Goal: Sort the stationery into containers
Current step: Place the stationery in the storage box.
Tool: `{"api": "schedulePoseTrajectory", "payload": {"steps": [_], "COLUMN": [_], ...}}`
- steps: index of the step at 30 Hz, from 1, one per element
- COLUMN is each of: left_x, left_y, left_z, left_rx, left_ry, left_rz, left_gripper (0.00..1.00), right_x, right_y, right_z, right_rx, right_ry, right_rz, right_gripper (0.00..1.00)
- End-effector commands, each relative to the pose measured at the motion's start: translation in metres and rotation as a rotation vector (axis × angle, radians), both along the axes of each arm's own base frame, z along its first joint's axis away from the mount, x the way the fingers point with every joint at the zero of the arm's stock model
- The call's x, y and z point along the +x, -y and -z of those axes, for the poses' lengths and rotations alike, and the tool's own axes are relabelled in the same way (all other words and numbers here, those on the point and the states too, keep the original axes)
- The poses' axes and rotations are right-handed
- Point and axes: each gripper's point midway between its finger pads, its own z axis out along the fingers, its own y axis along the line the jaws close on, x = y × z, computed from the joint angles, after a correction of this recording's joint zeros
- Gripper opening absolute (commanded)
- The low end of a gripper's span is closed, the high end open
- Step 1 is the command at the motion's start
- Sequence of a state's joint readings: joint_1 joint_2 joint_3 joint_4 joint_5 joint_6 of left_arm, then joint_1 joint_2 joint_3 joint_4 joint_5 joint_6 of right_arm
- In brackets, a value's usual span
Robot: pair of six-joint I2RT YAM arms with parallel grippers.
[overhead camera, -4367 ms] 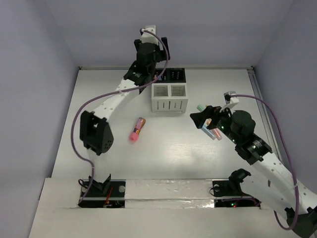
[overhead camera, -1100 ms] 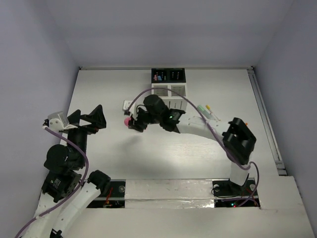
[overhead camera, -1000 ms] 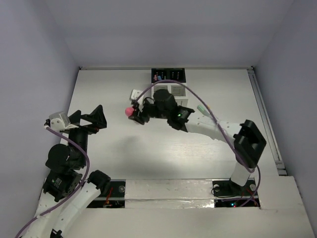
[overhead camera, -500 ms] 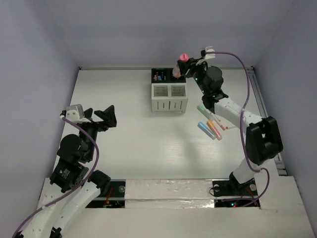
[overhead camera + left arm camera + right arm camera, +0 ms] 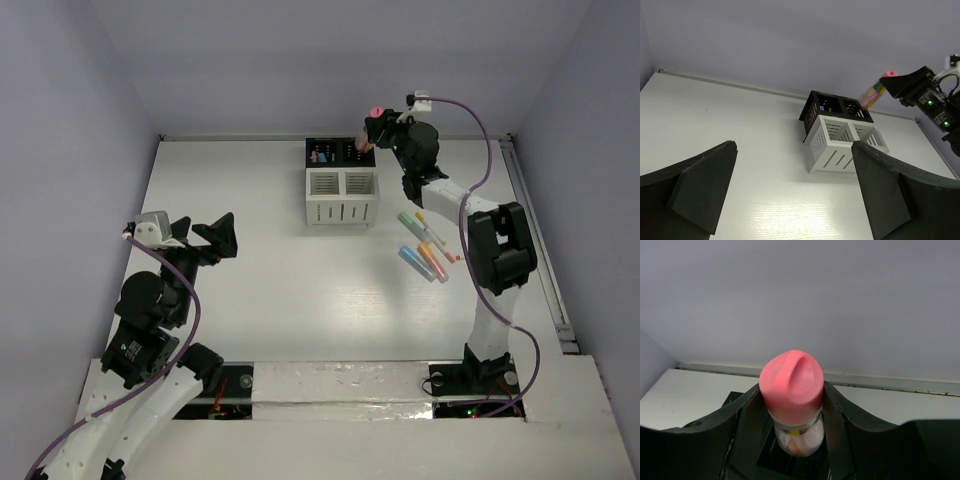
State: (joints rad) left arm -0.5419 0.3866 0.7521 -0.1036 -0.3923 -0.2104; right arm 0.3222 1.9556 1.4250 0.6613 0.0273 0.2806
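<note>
The right gripper [image 5: 371,135] grasps the thick pink-capped marker [image 5: 791,382], tilted, above the right black compartment [image 5: 357,152]. The left gripper [image 5: 198,238] is released, jaws wide, well apart from the white compartments [image 5: 343,198]. Right of them lie loose markers [image 5: 425,250].

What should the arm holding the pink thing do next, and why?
Probably lower it a little and then let go. The right gripper is shut on the pink stick. The stick's lower end is right at the right black compartment, but most of the stick pokes out above it, so dropping it from here might make it tip out.
</note>
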Motion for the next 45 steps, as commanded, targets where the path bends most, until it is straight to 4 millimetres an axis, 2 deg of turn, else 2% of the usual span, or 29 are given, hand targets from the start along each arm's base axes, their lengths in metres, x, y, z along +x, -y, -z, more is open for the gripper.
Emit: {"api": "schedulePoseTrajectory", "payload": {"steps": [1, 5, 6, 13, 18, 21, 22, 25, 26, 31, 34, 35, 36, 38, 39, 40, 41, 42, 43, 45], "left_x": [-0.002, -0.002, -0.002, 0.0, 0.0, 0.0, 0.0, 0.0, 0.0, 0.0, 0.001, 0.002, 0.002, 0.003, 0.003, 0.003, 0.003, 0.003, 0.004, 0.007], "left_y": [0.002, 0.003, 0.003, 0.007, 0.005, 0.006, 0.006, 0.006, 0.006, 0.006, 0.006, 0.007, 0.007, 0.009, 0.01, 0.011, 0.012, 0.013, 0.015, 0.019], "left_z": [-0.012, -0.013, -0.013, -0.011, -0.011, -0.011, -0.011, -0.011, -0.011, -0.012, -0.011, -0.01, -0.009, -0.009, -0.009, -0.008, -0.008, -0.009, -0.008, -0.006], "left_rx": [-0.017, -0.016, -0.016, -0.01, -0.012, -0.012, -0.011, -0.01, -0.011, -0.012, -0.012, -0.009, -0.008, -0.006, -0.006, -0.005, -0.002, -0.005, -0.003, 0.006], "left_ry": [0.05, 0.051, 0.052, 0.044, 0.046, 0.046, 0.043, 0.043, 0.044, 0.046, 0.04, 0.035, 0.031, 0.028, 0.03, 0.029, 0.03, 0.03, 0.027, 0.017], "left_rz": [0.016, 0.021, 0.025, 0.039, 0.032, 0.033, 0.033, 0.036, 0.035, 0.035, 0.035, 0.034, 0.035, 0.043, 0.046, 0.05, 0.058, 0.063, 0.067, 0.084], "left_gripper": [0.99, 0.99, 0.99, 0.99, 0.99, 0.99, 0.99, 0.99, 0.99, 0.99, 0.99, 0.99, 0.99, 0.99, 0.99, 0.99, 0.99, 0.99, 0.99, 0.99], "right_x": [0.005, 0.008, 0.008, 0.003, 0.001, -0.003, -0.003, -0.006, -0.007, -0.015, -0.022, -0.027, -0.031, -0.04, -0.05, -0.056, -0.061, -0.074, -0.08, -0.09], "right_y": [-0.008, -0.011, -0.011, -0.027, -0.034, -0.04, -0.04, -0.04, -0.04, -0.036, -0.033, -0.03, -0.028, -0.023, -0.018, -0.015, -0.011, -0.006, -0.003, 0.001], "right_z": [-0.058, -0.041, -0.029, -0.002, 0.01, 0.004, 0.001, -0.009, -0.014, -0.034, -0.044, -0.056, -0.054, -0.063, -0.081, -0.076, -0.08, -0.099, -0.092, -0.097], "right_rx": [0.063, 0.056, 0.055, 0.035, 0.014, 0.006, 0.003, -0.001, -0.002, -0.013, -0.019, -0.015, -0.016, -0.01, 0.001, -0.002, 0.003, 0.011, 0.008, 0.013], "right_ry": [0.154, 0.127, 0.108, 0.061, 0.045, 0.058, 0.063, 0.078, 0.087, 0.109, 0.116, 0.133, 0.127, 0.144, 0.174, 0.16, 0.163, 0.196, 0.181, 0.189], "right_rz": [-0.021, -0.03, -0.031, -0.121, -0.137, -0.151, -0.155, -0.158, -0.16, -0.156, -0.154, -0.149, -0.146, -0.132, -0.127, -0.123, -0.114, -0.11, -0.105, -0.101], "right_gripper": [0.0, 0.0, 0.0, 0.0, 0.05, 0.26, 0.39, 0.58, 0.61, 0.73, 0.76, 0.76, 0.76, 0.77, 0.77, 0.77, 0.78, 0.78, 0.82, 0.84]}}
